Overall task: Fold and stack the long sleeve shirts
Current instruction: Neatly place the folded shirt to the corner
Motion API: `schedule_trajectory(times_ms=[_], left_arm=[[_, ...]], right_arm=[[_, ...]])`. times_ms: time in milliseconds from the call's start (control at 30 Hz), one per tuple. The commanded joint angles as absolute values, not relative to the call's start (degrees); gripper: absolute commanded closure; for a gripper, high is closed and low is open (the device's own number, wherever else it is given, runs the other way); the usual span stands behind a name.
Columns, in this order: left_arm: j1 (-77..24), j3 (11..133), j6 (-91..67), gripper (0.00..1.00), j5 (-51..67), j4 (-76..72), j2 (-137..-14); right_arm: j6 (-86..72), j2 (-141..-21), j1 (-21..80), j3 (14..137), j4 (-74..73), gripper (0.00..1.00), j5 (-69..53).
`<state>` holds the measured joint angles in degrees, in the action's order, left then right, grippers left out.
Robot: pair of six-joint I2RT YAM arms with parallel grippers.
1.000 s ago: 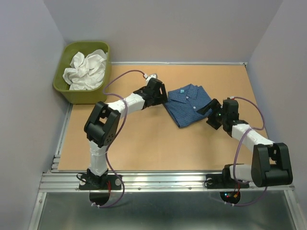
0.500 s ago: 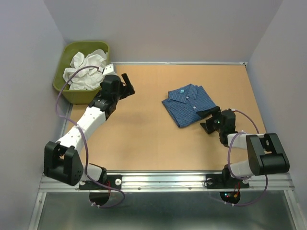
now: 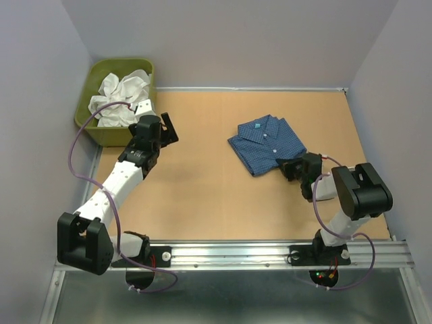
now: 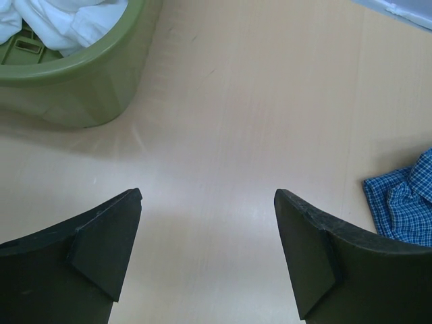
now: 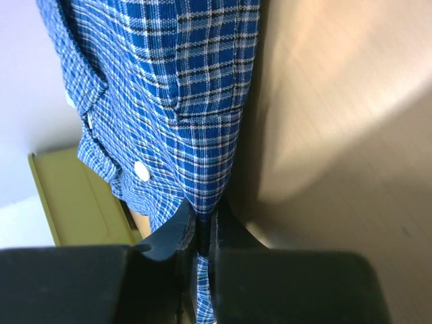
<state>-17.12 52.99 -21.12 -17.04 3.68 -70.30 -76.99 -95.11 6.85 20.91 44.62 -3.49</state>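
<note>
From above we see a tan table (image 3: 202,196) with two white-and-black robot arms mounted at its near edge. A folded blue checked shirt (image 3: 266,143) lies flat on the table right of centre, with its collar and pale buttons facing up. The right gripper (image 3: 283,164) sits low at the shirt's near right corner. In the right wrist view its two dark fingers are clenched together, pinching the shirt's edge between them (a strip of checked cloth shows in the narrow slit between the fingers). There the blue checked shirt (image 5: 196,101) fills the upper left, and the right gripper (image 5: 202,219) meets it at the lower hem.

The left gripper (image 3: 170,128) is on the far left of the table, just beside an olive-green tub (image 3: 111,133) in the far left corner. Its jaws are spread wide and grasp nothing. In the left wrist view the left gripper (image 4: 208,196) frames bare tabletop between its two dark fingers. The tub (image 4: 88,88) is at upper left and a corner of the blue shirt (image 4: 405,202) is at the right edge, well apart from the fingers.

A crumpled white garment (image 3: 123,96) lies heaped inside the tub; we see it again in the left wrist view (image 4: 61,20) above the rim.
</note>
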Motion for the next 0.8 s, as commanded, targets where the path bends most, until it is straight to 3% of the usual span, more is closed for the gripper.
schedule_trajectory(times_ms=[0,267,767], left_arm=[[-16.7,52.9,-20.0,0.09,-19.0,1.6,-67.9],[-16.7,52.6,-19.8,0.09,-20.0,1.4,-67.1],[-16.4,52.6,-19.4,0.09,-21.1,1.3,-67.5]], right_arm=[[-78.2,-97.2,6.2,26.1,46.1,0.99,5.5],[-77.9,-101.8,-4.3,35.9,46.2,0.99,12.3],[-72.9,-124.4,-14.4,63.7,45.5,0.99,0.4]])
